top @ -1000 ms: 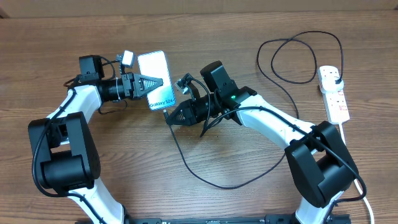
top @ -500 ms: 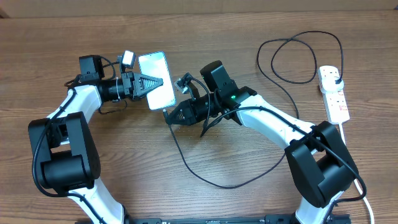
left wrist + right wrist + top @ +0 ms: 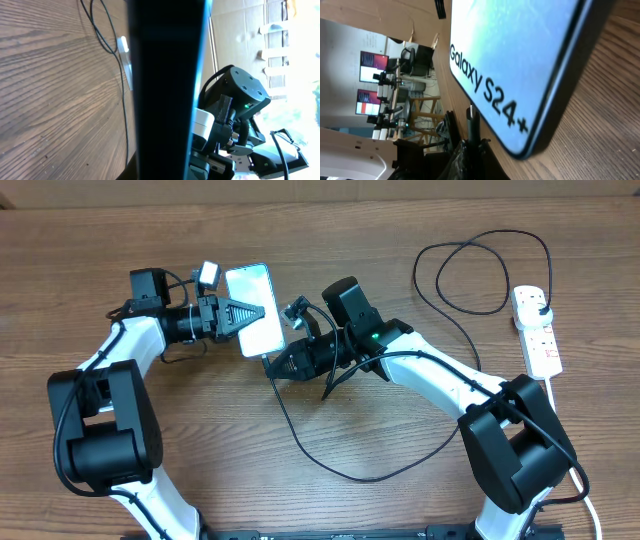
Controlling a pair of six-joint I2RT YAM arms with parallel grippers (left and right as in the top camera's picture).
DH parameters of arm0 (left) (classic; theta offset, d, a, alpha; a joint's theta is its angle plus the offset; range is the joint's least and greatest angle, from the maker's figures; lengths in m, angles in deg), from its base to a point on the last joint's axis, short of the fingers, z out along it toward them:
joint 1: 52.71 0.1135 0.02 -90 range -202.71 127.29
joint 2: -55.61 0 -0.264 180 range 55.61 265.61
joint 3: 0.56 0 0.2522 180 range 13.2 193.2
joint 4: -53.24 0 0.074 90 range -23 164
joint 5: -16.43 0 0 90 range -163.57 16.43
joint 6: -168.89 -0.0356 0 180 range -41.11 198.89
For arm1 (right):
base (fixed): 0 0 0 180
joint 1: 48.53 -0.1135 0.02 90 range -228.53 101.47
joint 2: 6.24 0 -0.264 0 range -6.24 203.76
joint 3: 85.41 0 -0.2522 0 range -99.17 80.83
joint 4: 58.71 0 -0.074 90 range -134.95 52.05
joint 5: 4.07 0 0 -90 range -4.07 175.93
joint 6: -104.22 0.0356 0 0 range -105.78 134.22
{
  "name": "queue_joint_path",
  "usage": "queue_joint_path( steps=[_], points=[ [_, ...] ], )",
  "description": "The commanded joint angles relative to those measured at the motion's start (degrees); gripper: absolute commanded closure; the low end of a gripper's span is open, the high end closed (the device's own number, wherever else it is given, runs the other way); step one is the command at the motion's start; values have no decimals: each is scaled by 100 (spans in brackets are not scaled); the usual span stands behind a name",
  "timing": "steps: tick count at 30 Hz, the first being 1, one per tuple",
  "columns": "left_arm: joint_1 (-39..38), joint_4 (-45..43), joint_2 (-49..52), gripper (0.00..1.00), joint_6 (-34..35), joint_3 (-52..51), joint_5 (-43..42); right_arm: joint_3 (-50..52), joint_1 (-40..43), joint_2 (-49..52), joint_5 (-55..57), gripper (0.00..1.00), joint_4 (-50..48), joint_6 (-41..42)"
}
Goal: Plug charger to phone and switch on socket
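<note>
Black phone [image 3: 165, 75] rim fills left wrist view, charger [image 3: 372, 480] tip unclear

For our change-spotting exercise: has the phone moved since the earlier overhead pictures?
Yes, slightly. The phone, held in the left gripper, has edged toward the fixed socket, its top end most.

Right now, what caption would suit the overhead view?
The left gripper holds the phone, the right gripper holds the charger at its bottom edge; the socket lies far right.
</note>
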Motion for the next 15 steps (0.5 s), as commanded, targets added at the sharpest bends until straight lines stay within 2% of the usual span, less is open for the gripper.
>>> queue_joint_path(
  steps=[1,15],
  points=[
    [-48,-31,-2,96,-13,9,-203,24,26,-144,76,96,-33,11],
    [-48,-35,-2,96,-13,9,-205,24,195,-144,144,96,-37,46]
  ],
)
